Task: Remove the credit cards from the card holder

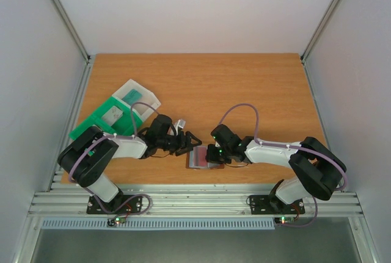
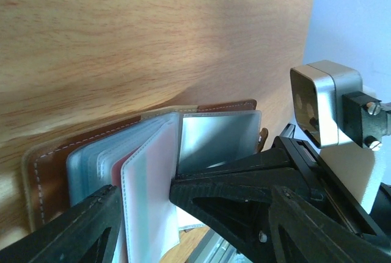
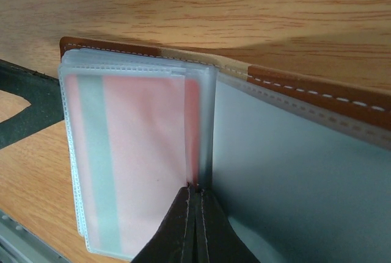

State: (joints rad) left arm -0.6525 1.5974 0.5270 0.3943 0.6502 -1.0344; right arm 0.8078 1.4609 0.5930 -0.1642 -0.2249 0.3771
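Between the two tools, near the front edge of the surface (image 1: 244, 86), lies the card holder (image 1: 201, 159). It is open like a little book with its brown back down. The left tool (image 2: 146, 205) is open wide. One clear leaf of the holder stands up between its two fingers, and neither finger seems to squeeze it. That leaf has the red card (image 3: 153, 153) inside it, so the card is not out yet. A pale teal band (image 3: 91, 153) runs down beside the red, and I cannot tell if that is the other card. The right tool (image 1: 215, 155) sits at the other side of the holder, with its fingers pressed tight together right where the clear leaves meet. It looks like it nips a thin leaf there, most likely to stop the holder from sliding or flapping shut while the left tool goes for the card. Well away behind the left tool are a green tray (image 1: 101, 119) and a clear box (image 1: 137, 98).
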